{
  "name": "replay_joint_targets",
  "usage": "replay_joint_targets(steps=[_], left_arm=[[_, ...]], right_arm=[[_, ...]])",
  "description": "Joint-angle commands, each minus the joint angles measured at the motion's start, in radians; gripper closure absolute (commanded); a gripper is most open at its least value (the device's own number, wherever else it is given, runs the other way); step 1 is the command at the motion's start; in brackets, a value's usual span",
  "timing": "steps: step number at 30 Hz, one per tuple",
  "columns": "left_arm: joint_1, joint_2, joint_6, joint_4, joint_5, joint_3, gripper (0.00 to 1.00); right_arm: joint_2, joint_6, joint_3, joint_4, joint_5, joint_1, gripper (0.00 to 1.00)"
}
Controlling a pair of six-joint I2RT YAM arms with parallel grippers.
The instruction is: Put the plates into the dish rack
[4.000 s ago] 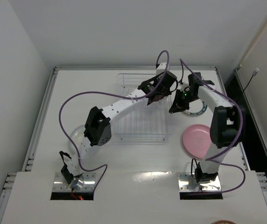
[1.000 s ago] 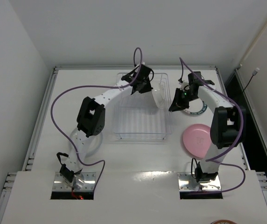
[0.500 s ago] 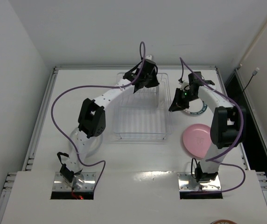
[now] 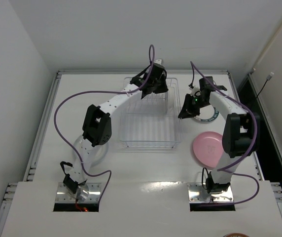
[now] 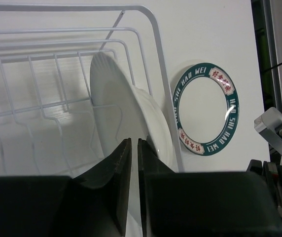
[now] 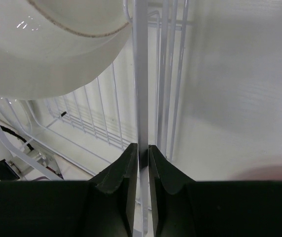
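white table (image 4: 91, 79), aluminium rail (image 4: 44, 118) at left edge, grey walls (image 4: 13, 74)

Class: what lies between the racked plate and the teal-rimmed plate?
Only the dish rack's wire side wall, as the left wrist view shows.

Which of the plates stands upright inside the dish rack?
The whitish plate, on edge inside the dish rack; the teal-rimmed plate and pink plate lie flat on the table beside it.

Left gripper (image 5: 131, 145): moving from over the right middle of the dish rack (image 4: 146, 129) to its far end.
Plate (image 5: 126, 113): tipping from a lean to standing upright in the far right slot.
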Motion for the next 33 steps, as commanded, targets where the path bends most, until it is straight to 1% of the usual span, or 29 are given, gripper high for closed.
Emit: replay_joint_targets(steps=[1, 5, 6, 7, 10, 15, 18, 19, 21, 25, 28, 29, 31, 32, 33], left_arm=[[-0.019, -0.033, 0.022, 0.029, 0.044, 0.001, 0.90], [-0.019, -0.063, 0.042, 0.018, 0.035, -0.067, 0.88], [-0.019, -0.073, 0.051, 0.006, 0.025, -0.067, 0.86], [-0.019, -0.073, 0.051, -0.006, 0.024, -0.079, 0.81], [-0.019, -0.073, 0.074, -0.026, 0.015, -0.079, 0.80], [-0.019, -0.104, 0.083, -0.058, -0.023, -0.111, 0.80], [-0.019, -0.115, 0.103, -0.080, -0.034, -0.123, 0.78], [-0.019, -0.115, 0.114, -0.080, -0.034, -0.123, 0.78], [-0.019, -0.127, 0.114, -0.098, -0.055, -0.148, 0.78], [-0.019, -0.161, 0.114, -0.098, -0.068, -0.182, 0.78], [-0.019, -0.181, 0.114, -0.133, -0.110, -0.205, 0.78], [-0.019, -0.181, 0.123, -0.149, -0.124, -0.205, 0.78], [-0.019, -0.211, 0.123, -0.204, -0.192, -0.215, 0.78], [-0.019, -0.225, 0.134, -0.224, -0.257, -0.216, 0.78], [-0.019, -0.244, 0.134, -0.253, -0.296, -0.247, 0.78]], right_arm=[[-0.018, -0.001, 0.017, 0.020, -0.028, -0.003, 0.84], [-0.027, -0.001, 0.017, 0.020, -0.027, -0.003, 0.77], [-0.027, -0.001, 0.017, 0.020, -0.027, -0.003, 0.70], [-0.037, -0.001, 0.017, 0.020, -0.027, -0.003, 0.66], [-0.047, -0.001, 0.017, 0.011, -0.018, -0.003, 0.57], [-0.057, -0.001, 0.037, 0.000, -0.007, -0.003, 0.52], [-0.057, -0.001, 0.037, 0.000, 0.002, -0.003, 0.47], [-0.057, -0.001, 0.037, -0.009, 0.002, -0.003, 0.43], [-0.066, -0.001, 0.037, -0.009, 0.002, -0.003, 0.31], [-0.066, -0.001, 0.037, -0.009, 0.002, -0.003, 0.28], [-0.075, -0.001, 0.046, -0.019, 0.011, -0.003, 0.23], [-0.075, -0.001, 0.046, -0.019, 0.011, -0.003, 0.20], [-0.084, -0.001, 0.067, -0.030, 0.020, -0.003, 0.15], [-0.093, -0.001, 0.076, -0.030, 0.020, -0.003, 0.12], [-0.093, -0.001, 0.077, -0.030, 0.020, -0.003, 0.12]])
